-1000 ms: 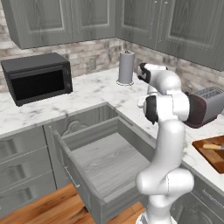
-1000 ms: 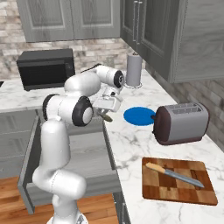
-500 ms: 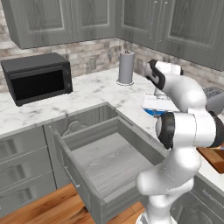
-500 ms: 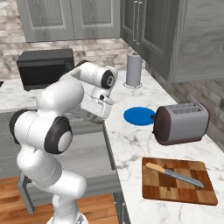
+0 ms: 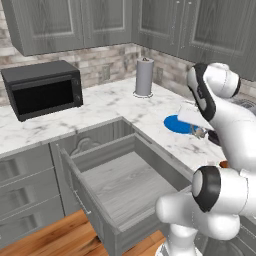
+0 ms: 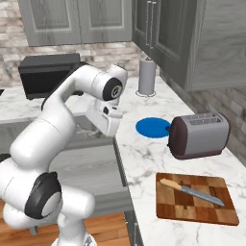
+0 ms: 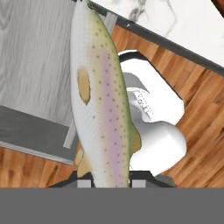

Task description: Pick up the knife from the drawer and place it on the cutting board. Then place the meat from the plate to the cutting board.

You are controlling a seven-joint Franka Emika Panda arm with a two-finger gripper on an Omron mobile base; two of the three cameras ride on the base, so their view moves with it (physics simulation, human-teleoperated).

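My gripper [image 7: 105, 177] is shut on the meat [image 7: 103, 109], a speckled fish-shaped piece that stretches away from the fingers above the open drawer [image 7: 35, 65] and the floor. From the left base camera, the hand [image 5: 199, 131] hangs beside the bare blue plate [image 5: 177, 124]. The right base camera has it [image 6: 108, 126] left of that plate [image 6: 153, 128], over the counter's edge. The knife [image 6: 192, 192] lies slantwise on the cutting board [image 6: 168, 211] at the near right. The drawer [image 5: 125, 185] stands pulled out, its floor bare.
A toaster [image 6: 199, 136] stands between the plate and the cutting board. A paper towel roll [image 6: 147, 77] is at the back of the counter and a black microwave [image 5: 42, 89] sits at the left. Wall cabinets hang above.
The arm has swung round and folded, its elbow now nearer the cameras. The hand has turned with the meat still gripped. Knife, board and plate have not moved.
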